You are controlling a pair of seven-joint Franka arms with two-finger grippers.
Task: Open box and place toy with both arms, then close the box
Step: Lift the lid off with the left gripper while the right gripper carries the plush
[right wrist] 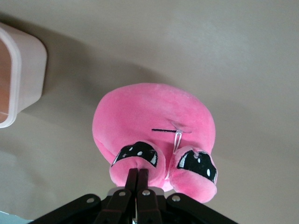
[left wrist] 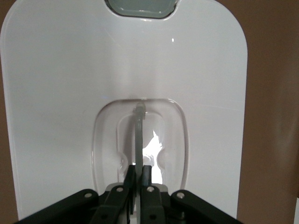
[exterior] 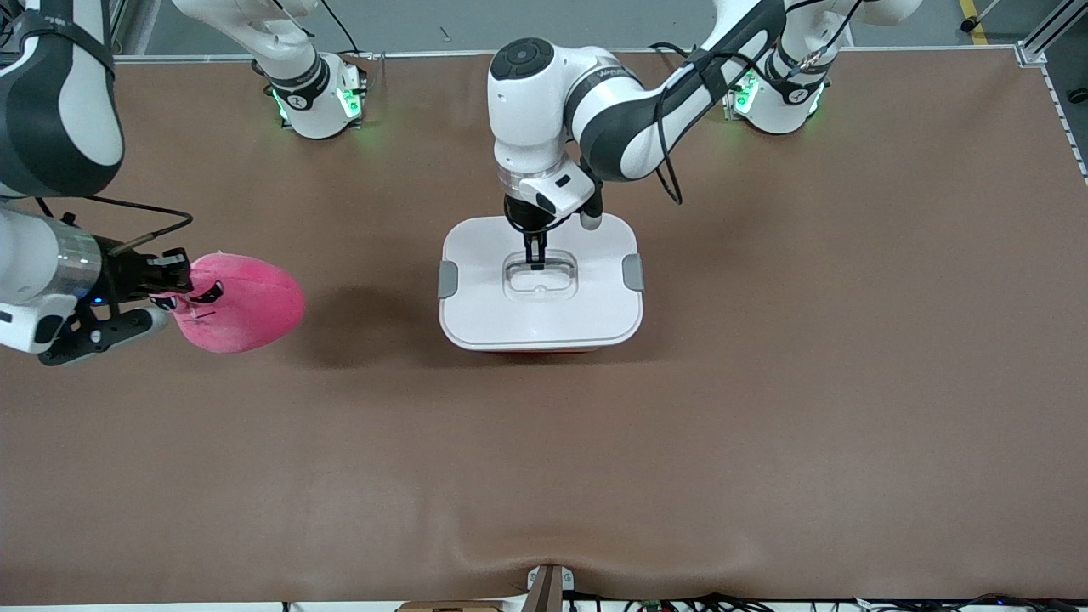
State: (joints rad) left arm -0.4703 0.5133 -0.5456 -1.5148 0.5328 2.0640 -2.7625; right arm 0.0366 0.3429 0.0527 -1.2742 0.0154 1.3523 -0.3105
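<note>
Lid lifted off box, left gripper clamped on handle; right gripper pinching pink plush toy above bench. Placing, closing remaining.

It looks like a robotics lab or test cell, not a home. The table is one wide bench covered edge to edge in plain brown matting, with a metal rim along the robots' side. Two white robot arms are bolted onto it, the left arm's base and the right arm's base both glowing with green status lights. Black cables loop off the arms. Past the bench there is bare grey floor with a yellow line and aluminium framing.
</note>
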